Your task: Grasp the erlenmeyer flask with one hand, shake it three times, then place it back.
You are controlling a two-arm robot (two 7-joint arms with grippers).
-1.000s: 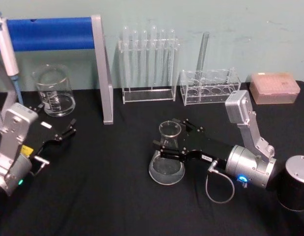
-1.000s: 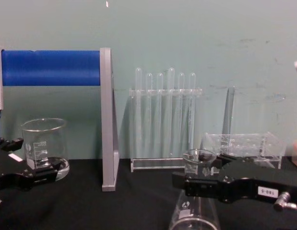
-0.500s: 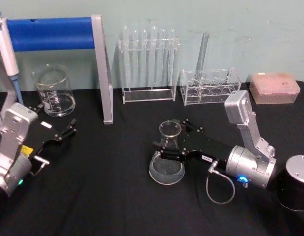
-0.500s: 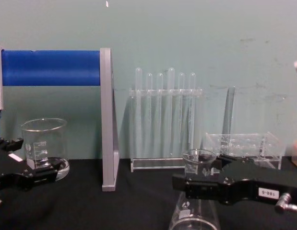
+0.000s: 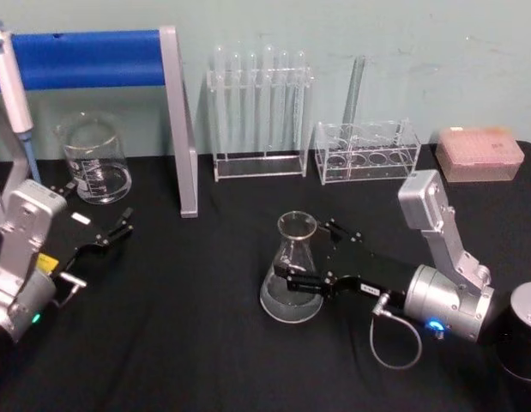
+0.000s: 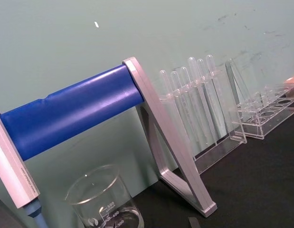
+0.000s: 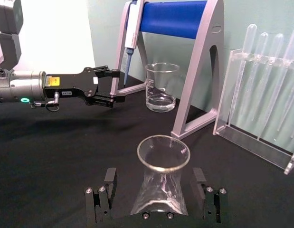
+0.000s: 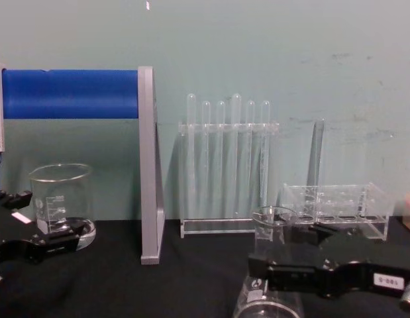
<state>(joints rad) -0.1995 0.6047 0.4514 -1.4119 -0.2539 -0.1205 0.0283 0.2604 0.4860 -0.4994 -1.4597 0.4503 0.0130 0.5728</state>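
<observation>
The erlenmeyer flask [image 5: 292, 268], clear glass with a narrow neck and wide base, stands upright on the black table near the middle. My right gripper [image 5: 306, 251] reaches in from the right and straddles it low on the neck. In the right wrist view the flask [image 7: 163, 156] stands between the two fingers of that gripper [image 7: 154, 187], with a gap on each side, so the gripper is open. The chest view has the flask [image 8: 274, 232] behind the gripper [image 8: 284, 255]. My left gripper [image 5: 119, 230] rests open at the left, holding nothing.
A glass beaker [image 5: 95, 163] stands back left beside the blue-barred pipette stand [image 5: 93, 58]. A test tube rack [image 5: 258, 112], a low clear rack [image 5: 368, 150] and a pink tip box [image 5: 479, 153] line the back. A black cylinder [image 5: 522, 330] sits at the right edge.
My right arm has drawn back to the right and sunk a little, so its fingers sit lower on the flask. The flask stays upright in place. The left arm has not moved.
</observation>
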